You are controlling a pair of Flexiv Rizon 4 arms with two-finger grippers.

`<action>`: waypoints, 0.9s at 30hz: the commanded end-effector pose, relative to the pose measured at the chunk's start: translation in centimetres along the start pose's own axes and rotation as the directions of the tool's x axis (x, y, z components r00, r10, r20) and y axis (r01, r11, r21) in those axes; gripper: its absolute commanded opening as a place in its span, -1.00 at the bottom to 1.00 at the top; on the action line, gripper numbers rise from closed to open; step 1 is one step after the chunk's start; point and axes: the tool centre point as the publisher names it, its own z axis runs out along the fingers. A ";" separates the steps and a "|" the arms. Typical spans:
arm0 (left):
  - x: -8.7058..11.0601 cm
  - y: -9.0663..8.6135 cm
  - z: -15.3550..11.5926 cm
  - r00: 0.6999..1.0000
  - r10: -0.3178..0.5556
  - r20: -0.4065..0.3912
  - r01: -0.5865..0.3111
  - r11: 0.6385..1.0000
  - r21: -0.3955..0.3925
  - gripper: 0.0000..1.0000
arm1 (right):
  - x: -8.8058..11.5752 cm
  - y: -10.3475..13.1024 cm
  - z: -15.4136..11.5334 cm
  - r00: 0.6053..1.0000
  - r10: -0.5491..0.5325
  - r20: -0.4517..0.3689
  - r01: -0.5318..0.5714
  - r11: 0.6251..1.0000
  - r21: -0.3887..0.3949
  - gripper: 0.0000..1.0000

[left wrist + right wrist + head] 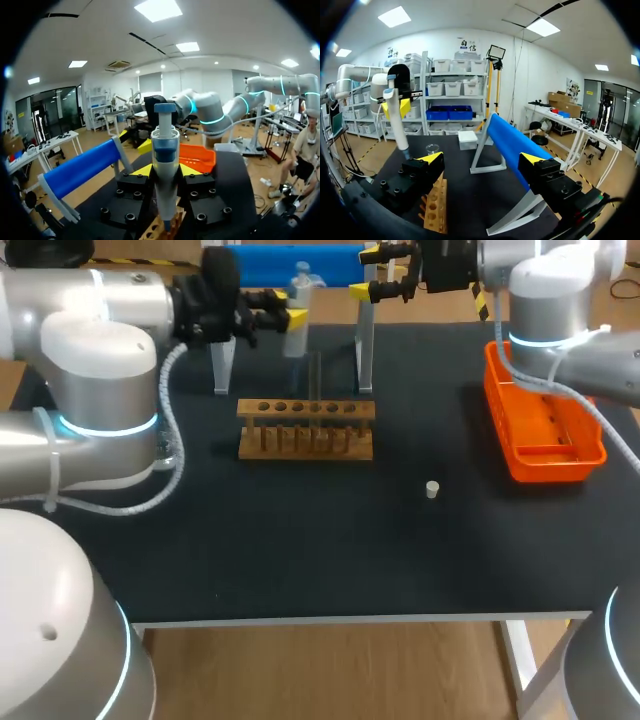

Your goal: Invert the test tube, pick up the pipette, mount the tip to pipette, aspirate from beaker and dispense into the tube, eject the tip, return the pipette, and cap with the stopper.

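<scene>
My left gripper (288, 317) is shut on a white and blue pipette (295, 342), which it holds upright above the back of the table. In the left wrist view the pipette (165, 165) stands between the yellow tips, its lower end over the wooden rack (161, 231). The rack (305, 427) carries a clear test tube (315, 380), standing upright. A small white stopper (432, 489) lies on the mat to the rack's right. My right gripper (385, 275) hangs open and empty at the back, by the blue stand. A beaker (433, 148) sits left of the rack (435, 205).
A blue tubular pipette stand (290, 265) on white legs (365, 360) spans the back of the table. An orange tray (540, 425) lies at the right edge, under my right arm. A white box (468, 139) stands near the beaker. Black mat covers the table.
</scene>
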 end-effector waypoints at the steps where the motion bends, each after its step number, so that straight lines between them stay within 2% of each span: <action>1: -1.0 0.0 -3.4 1.000 -0.003 0.024 0.004 0.999 -0.042 -1.00 | 0.0 0.1 -0.1 1.000 0.001 -0.001 -0.001 1.000 0.004 1.00; 11: -5.5 1.4 -6.0 0.993 -0.027 0.114 0.038 0.995 -0.096 -1.00 | 0.0 0.1 -0.1 1.000 0.001 -0.001 -0.001 1.000 0.004 1.00; 21: -9.4 3.6 -6.0 0.968 -0.081 0.239 0.114 0.986 -0.126 -1.00 | 0.0 0.1 -0.1 1.000 0.001 -0.001 -0.001 1.000 0.004 1.00; 27: -11.5 4.1 -5.6 0.951 -0.094 0.295 0.140 0.980 -0.140 -1.00 | 0.0 0.1 -0.1 1.000 0.001 -0.001 -0.001 1.000 0.004 1.00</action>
